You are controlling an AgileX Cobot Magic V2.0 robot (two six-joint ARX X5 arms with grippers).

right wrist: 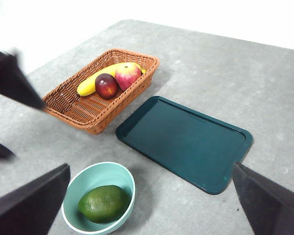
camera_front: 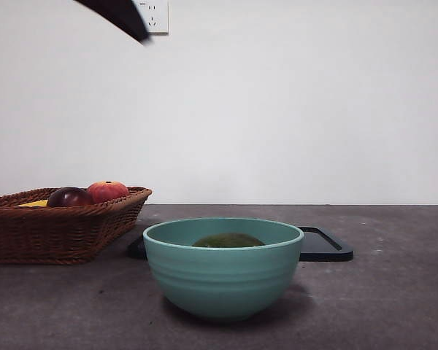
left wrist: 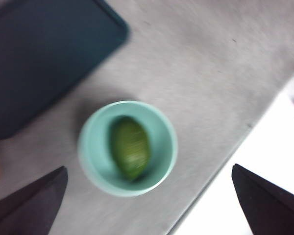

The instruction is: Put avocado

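Front: avocado (camera_front: 228, 240) low inside bowl (camera_front: 223, 281), only its top above the rim | left wrist: left gripper (left wrist: 152, 205) jaws wide, empty, above bowl, avocado's long axis crossing the jaw line | right wrist: right gripper (right wrist: 152, 205) wide, empty, farther off; left looks nearer.

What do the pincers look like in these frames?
Left pincer: two flat, matte black jaws tapering to wedge points. Right pincer: same black wedge shape. No cables, markings or labels visible. Front view shows only a black tip at top.
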